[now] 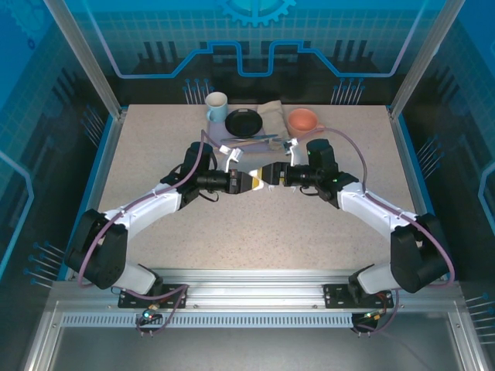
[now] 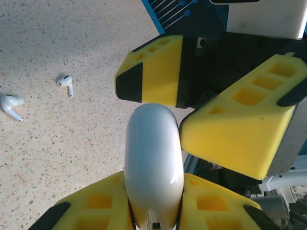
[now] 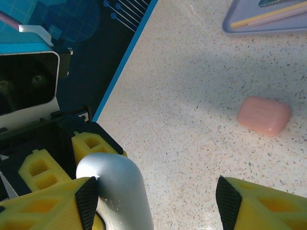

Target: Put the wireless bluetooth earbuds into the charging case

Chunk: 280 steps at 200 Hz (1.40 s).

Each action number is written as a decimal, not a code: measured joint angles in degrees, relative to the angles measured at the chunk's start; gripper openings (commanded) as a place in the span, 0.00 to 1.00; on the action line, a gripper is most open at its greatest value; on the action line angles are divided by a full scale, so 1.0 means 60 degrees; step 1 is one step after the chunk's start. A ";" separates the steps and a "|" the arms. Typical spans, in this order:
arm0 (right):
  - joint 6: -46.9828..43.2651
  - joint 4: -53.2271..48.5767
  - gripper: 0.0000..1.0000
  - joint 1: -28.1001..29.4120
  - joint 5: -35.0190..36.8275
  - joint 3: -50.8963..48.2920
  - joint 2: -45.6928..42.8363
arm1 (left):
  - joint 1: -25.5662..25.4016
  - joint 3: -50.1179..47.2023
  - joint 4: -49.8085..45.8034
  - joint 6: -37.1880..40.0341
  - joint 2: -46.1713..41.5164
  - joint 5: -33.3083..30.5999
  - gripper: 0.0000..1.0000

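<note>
Left wrist, two earbuds [image 2: 65, 84], left hand [image 2: 153, 208] grasping one white case [image 2: 153, 153], right hand [image 3: 156, 201] released

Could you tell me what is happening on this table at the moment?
The left pincer is shut on a white charging case, holding it above the table. The right pincer is open, its fingers either side of the case's free end. Two white earbuds lie loose on the table, and a pink case sits closed nearby.
</note>
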 measured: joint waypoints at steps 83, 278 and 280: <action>-0.0018 -0.0226 0.60 -0.0922 0.0255 -0.0481 0.0514 | 0.0157 0.0000 -0.0106 0.0004 -0.0299 0.0004 0.00; -0.0284 0.0120 0.40 -0.0903 -0.2769 -0.0233 0.0015 | 0.0291 0.0372 0.0477 -0.0076 -0.0441 0.0612 0.00; -0.0284 0.0127 0.40 -0.0896 -0.2776 -0.0215 0.0018 | 0.0291 0.0372 0.0477 -0.0076 -0.0437 0.0616 0.00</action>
